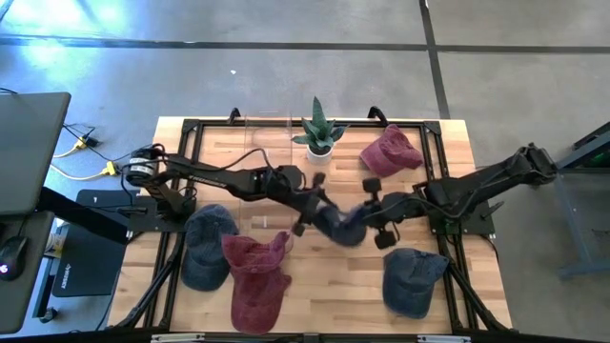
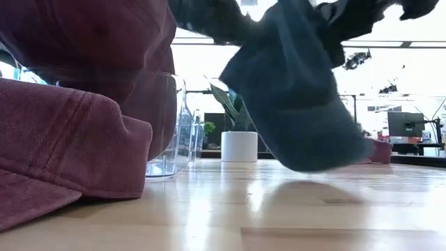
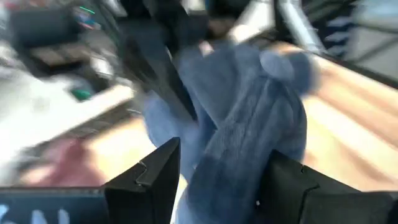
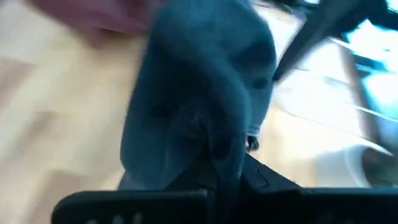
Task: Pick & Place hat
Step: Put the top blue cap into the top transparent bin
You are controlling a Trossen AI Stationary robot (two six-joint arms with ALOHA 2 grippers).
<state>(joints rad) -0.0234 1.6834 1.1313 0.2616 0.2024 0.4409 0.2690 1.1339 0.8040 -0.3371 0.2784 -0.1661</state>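
The blue hat (image 1: 339, 227) is off the table at mid-table, between both grippers. In the low view the blue hat (image 2: 300, 104) hangs above the wood with its shadow beneath. My left gripper (image 1: 310, 211) comes from the left and is opening; the blue hat (image 3: 249, 124) fills the gap between its fingers. My right gripper (image 1: 377, 215) comes from the right and is shut on the blue hat (image 4: 199, 93). My left gripper is letting go of a bunched part of the hat's cloth (image 3: 224, 174) between its two fingers (image 3: 155, 180), coming level from the table's left. The hat is lifted clear. My right gripper pinches a fold of the hat's cloth (image 4: 214, 146) between its shut fingers, coming at a downward slant from the table's right. The hat hangs below the fingers, clear of the table.
Near the front edge lie a maroon hat (image 1: 257, 274), a blue hat (image 1: 208, 244) to its left and another blue hat (image 1: 414, 278) on the right. A maroon hat (image 1: 391, 151), a potted plant (image 1: 319, 133) and a clear container (image 2: 171, 125) stand farther back.
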